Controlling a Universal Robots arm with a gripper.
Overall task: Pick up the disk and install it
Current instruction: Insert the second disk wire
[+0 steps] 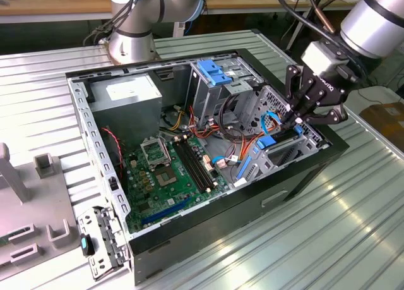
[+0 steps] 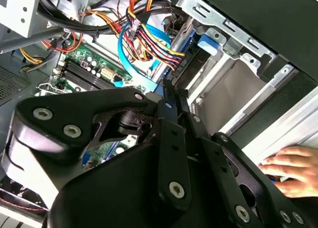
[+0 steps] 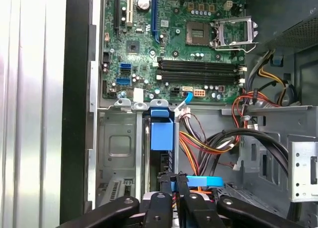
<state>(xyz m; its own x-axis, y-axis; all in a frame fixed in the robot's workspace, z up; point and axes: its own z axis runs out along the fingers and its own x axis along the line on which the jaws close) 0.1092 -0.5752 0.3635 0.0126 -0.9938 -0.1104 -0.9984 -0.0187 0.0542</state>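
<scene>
The gripper [image 1: 297, 120], fingers drawn close together, reaches into the open computer case [image 1: 303, 170] at its drive cage. The disk [image 3: 161, 138] stands edgewise in the cage slot, mostly hidden, its blue carrier showing just beyond the fingertips. Motherboard [image 1: 167, 176] and cable bundles [image 2: 149, 34] lie inside the case; a person's hand [image 2: 293, 168], cut off at the edge of the second wrist view, rests outside it.

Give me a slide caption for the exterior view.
Arm's pincer reaches into the open computer case at the drive bay, above the blue-railed disk.

A ribbed metal table [image 1: 353, 220] is carrying an open computer case [image 1: 208, 220]. Grey fixture blocks [image 1: 38, 201] are sitting at nine o'clock of the case.
</scene>
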